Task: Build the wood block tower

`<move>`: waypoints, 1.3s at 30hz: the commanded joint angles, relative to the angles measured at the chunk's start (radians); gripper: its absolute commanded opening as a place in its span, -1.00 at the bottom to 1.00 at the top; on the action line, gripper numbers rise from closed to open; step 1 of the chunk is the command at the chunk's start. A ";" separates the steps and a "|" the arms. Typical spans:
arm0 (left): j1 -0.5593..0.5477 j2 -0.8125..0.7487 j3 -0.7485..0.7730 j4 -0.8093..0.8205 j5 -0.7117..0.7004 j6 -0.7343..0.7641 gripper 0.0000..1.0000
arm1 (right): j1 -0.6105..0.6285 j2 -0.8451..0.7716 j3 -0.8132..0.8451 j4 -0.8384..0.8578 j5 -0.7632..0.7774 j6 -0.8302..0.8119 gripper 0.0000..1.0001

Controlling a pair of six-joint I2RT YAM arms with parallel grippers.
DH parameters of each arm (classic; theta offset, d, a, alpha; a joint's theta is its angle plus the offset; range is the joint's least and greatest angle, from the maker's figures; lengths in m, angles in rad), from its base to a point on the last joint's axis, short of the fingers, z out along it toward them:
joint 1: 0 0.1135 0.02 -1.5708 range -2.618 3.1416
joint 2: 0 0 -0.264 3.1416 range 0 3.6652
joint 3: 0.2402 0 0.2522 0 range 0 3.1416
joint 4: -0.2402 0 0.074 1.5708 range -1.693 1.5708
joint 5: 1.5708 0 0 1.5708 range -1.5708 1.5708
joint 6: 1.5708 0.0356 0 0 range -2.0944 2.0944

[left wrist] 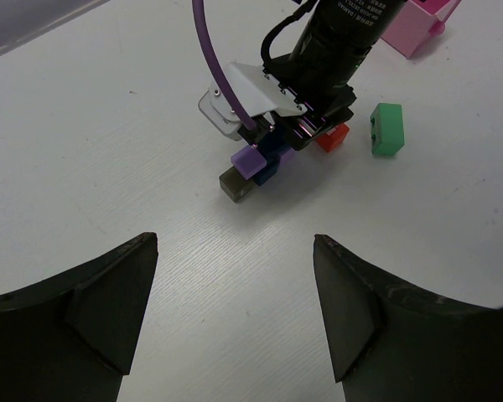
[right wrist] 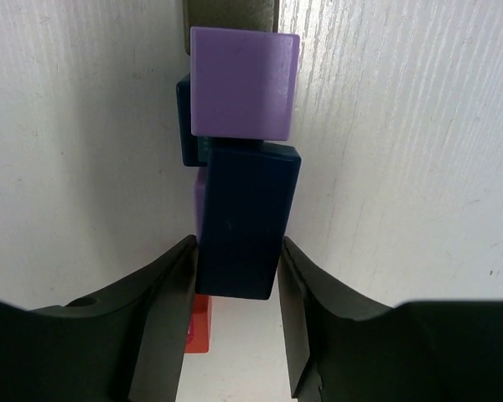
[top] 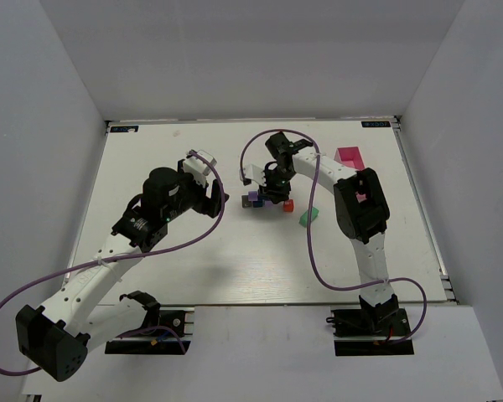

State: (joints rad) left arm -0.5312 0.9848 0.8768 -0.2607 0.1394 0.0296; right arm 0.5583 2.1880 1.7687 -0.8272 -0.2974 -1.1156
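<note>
While left hand (left wrist: 233, 243) gapes empty, right hand (right wrist: 236, 244) pinches a smooth oblong navy block (right wrist: 250, 209).

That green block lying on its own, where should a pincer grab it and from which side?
Come straight down and close on the green block across its two long sides, near mid-length. It lies flat, clear of the red block, so both long faces look open.
</note>
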 commanded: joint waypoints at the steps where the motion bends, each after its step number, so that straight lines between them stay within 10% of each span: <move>1: 0.004 -0.018 -0.001 0.005 -0.004 0.004 0.70 | -0.001 -0.057 -0.014 0.019 -0.006 -0.015 -0.04; 39: 0.004 -0.009 -0.001 0.005 -0.004 0.004 0.70 | 0.000 -0.076 -0.034 0.045 -0.006 -0.021 -0.06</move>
State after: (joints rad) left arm -0.5312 0.9848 0.8768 -0.2607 0.1390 0.0296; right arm 0.5583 2.1796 1.7496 -0.7975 -0.2943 -1.1297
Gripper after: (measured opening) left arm 0.847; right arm 0.473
